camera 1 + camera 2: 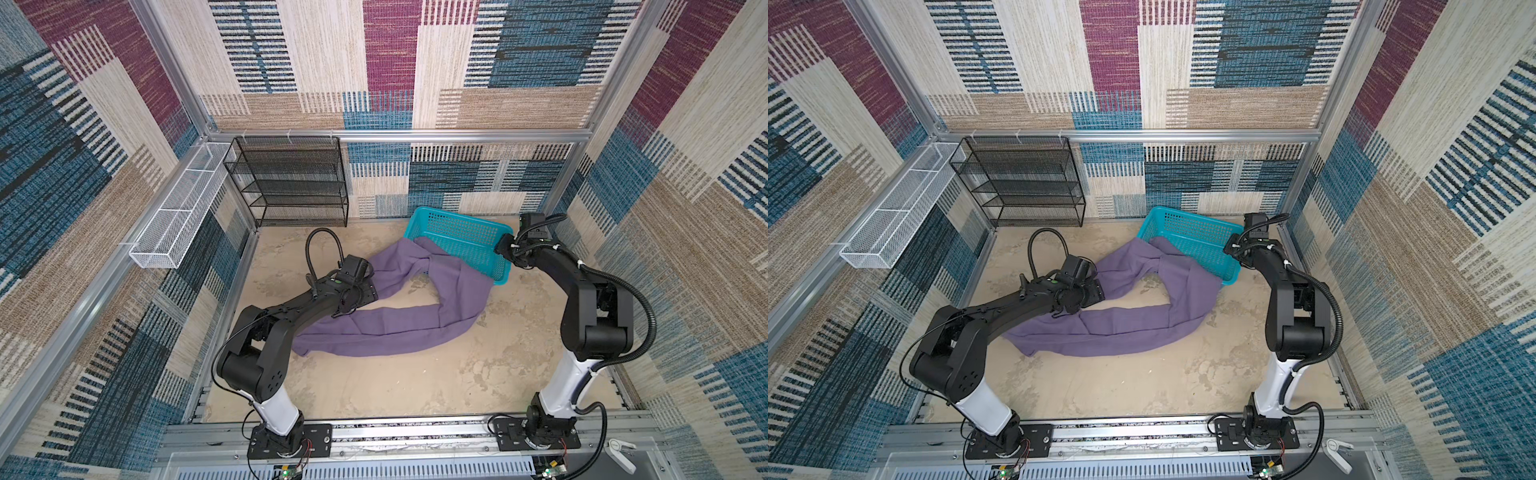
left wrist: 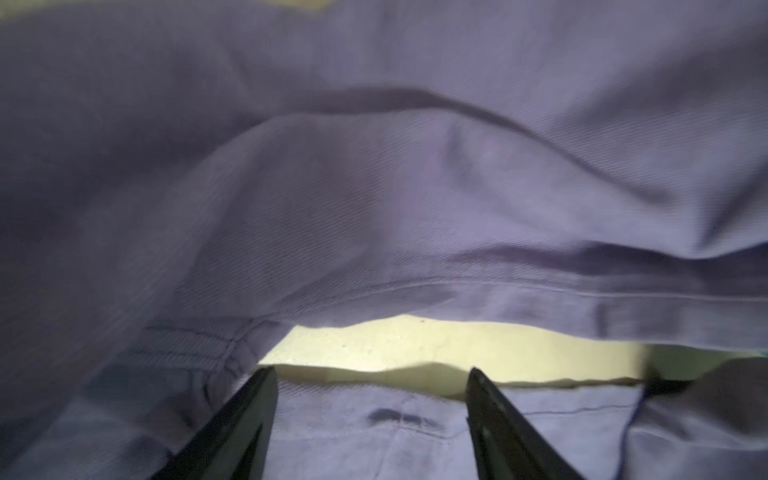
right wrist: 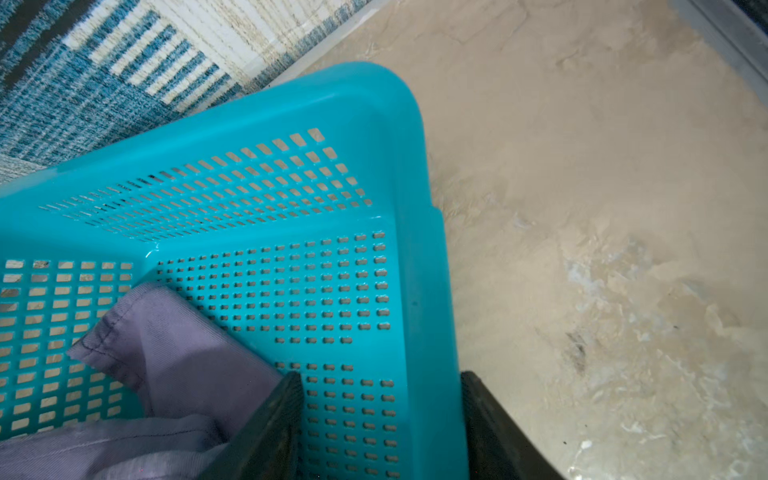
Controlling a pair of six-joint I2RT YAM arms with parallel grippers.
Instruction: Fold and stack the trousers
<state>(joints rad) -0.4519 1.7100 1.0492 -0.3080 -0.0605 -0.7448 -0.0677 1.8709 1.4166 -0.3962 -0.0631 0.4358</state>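
Step in hand, as I read it: getting the trousers [image 1: 395, 324] out and flat. No fold made yet.

Trousers: purple, sprawled in a loose loop on the table [image 1: 395, 395]. One end is draped over the near wall of the teal basket [image 1: 465, 215] and lies partly inside it. The rest runs back toward the left arm.

Left gripper [image 2: 370, 374]: low over the cloth at the left end of the loop. Jaws stand well apart with nothing pinched between them. Cloth lies under the fingertips, and a hemmed edge bunches up just ahead, with a strip of bare table between the two.

Right gripper [image 3: 380, 376]: at the basket's right end, straddling its wall. One finger is inside, well away from the hemmed end of the cloth, the other outside over the table. The jaws are parted and there's a gap between the inner finger and the wall, so it grips nothing yet.

Next move, my guess: the left drops onto a cloth edge, closes and drags the garment clear of the basket. The right either clamps the wall to keep the basket from sliding or shifts inward to take the cloth end. The cloth is thin, so the pinch has to land on the hem, not a loose layer.
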